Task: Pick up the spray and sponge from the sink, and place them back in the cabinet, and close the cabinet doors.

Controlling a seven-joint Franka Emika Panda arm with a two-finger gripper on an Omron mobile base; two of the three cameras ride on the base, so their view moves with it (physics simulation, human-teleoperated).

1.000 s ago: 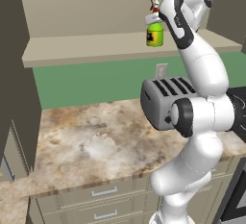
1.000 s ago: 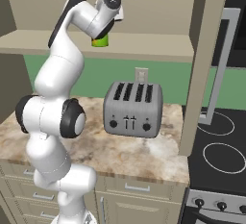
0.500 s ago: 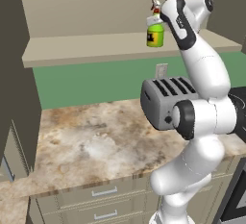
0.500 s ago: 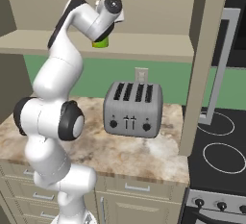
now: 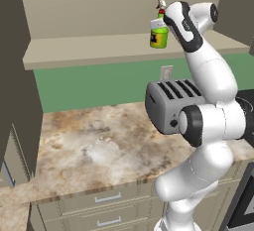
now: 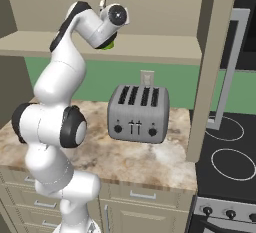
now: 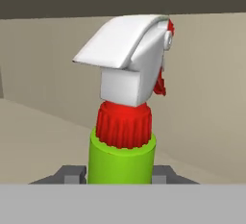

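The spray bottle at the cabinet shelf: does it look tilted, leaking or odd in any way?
Nothing stands out. The spray is upright, held at the neck by the gripper, at the cabinet shelf. No drip or damage shows. Whether its base touches the shelf cannot be told.

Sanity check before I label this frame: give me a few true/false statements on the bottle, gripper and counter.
1. The gripper is shut on the spray bottle. True.
2. The spray bottle lies on its side on the counter. False: it is upright, up at the cabinet shelf.
3. A toaster stands on the counter. True.
4. The bottle's cap is blue. False: in the hand view it has a red collar with a white trigger head.
5. The sponge sits next to the toaster. False: the counter beside the toaster is bare.
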